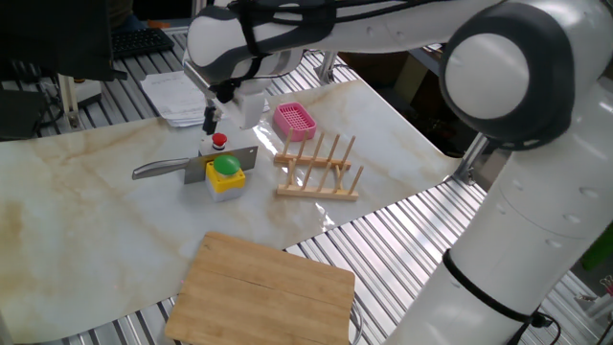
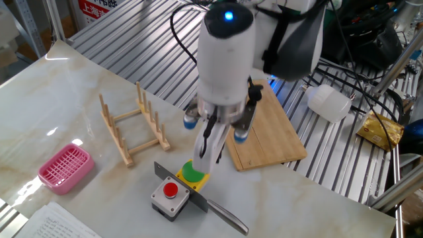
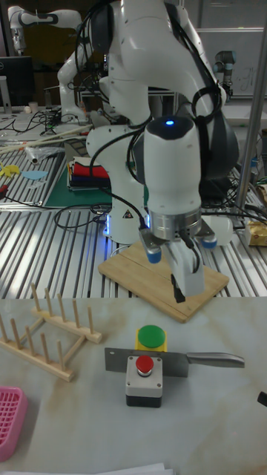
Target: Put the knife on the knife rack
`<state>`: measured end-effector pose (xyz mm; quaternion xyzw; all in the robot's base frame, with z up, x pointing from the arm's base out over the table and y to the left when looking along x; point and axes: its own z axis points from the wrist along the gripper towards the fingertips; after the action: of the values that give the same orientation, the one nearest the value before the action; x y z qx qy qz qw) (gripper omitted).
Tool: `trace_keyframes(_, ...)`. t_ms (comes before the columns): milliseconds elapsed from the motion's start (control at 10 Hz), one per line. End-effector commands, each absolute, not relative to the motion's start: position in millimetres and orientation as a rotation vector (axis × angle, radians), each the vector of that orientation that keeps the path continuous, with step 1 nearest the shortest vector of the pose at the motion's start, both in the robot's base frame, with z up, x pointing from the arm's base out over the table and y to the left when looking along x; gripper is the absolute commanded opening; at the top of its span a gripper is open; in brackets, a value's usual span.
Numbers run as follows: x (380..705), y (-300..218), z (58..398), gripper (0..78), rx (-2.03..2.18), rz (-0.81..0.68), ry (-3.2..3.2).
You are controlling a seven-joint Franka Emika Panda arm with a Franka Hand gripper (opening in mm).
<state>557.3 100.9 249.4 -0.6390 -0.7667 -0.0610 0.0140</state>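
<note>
The knife (image 3: pixel 175 361) is shown standing on edge between the two button boxes (image 3: pixel 146 369), below the gripper (image 3: pixel 182 289), ungrasped. The rack (image 2: pixel 130 129) stands well to one side of the gripper and carries nothing. The task is judged barely begun: grasp, lift and placement are all left. The gripper's state cannot be told; its fingers are not clearly separated in any view. The handle is seen fully in the tall view, while the other fixed view partly hides the blade behind the boxes.
</note>
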Motion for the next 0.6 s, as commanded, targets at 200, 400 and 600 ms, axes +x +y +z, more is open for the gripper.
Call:
trace_keyframes(200,572,111,225,0.0,-2.074,-0.174,-2.344)
trace_keyframes(400,575,111,223,0.0,-2.079,-0.174,-2.34)
trace_keyframes(600,578,110,218,0.0,-2.093,-0.169,-2.331)
